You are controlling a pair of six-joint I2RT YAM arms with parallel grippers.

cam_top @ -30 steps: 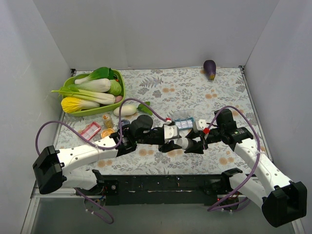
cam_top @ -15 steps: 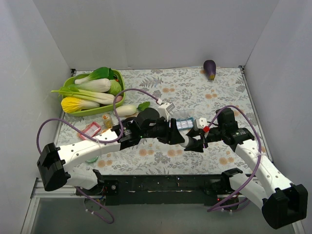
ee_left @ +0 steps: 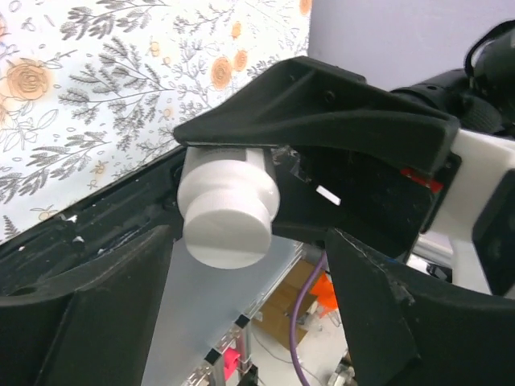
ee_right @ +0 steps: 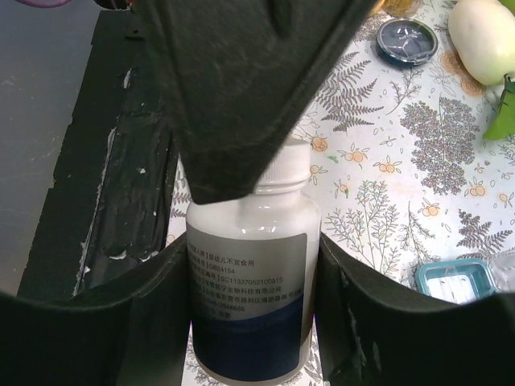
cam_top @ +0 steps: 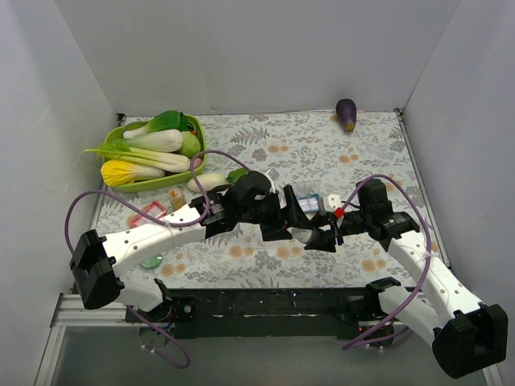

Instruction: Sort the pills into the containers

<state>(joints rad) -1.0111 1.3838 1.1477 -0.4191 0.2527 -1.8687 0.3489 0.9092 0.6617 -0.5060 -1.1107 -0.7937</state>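
1. Two-armed step in hand: taking the cap (ee_left: 229, 209) off the white pill bottle (ee_right: 249, 265), well above the floral tablecloth (cam_top: 322, 153), near the front middle of it.
2. Right gripper (ee_right: 253, 322): clenched on the body of the bottle, one finger at each side of the label.
3. Left gripper (ee_left: 249, 241): placed around the cap, which points toward the left arm, but released. A gap visible between the cap and one finger, so no real hold on it now.
4. No pills visible anywhere. Probably all inside the bottle, though impossible to see through its white wall.
5. Containers waiting on the cloth:
   - blue-rimmed rectangular tray (ee_right: 455, 281) just beyond the bottle;
   - blue-grey round dish (ee_right: 408, 40) farther away;
   - red-rimmed tray (cam_top: 149, 215) and green round dish (cam_top: 150, 260) well apart from the bottle, at the left side near the left arm.
6. Judged progress: very early, nothing sorted yet.
7. Next move, as a judgement: closing the left fingers firmly on the cap, turning it against the steady right grip, then lifting it away. If already loose, only lifting.
8. Care needed: keeping the mouth of the bottle from tipping downward when the cap comes off. Otherwise a risk of pills spilling on the cloth and not into the trays.
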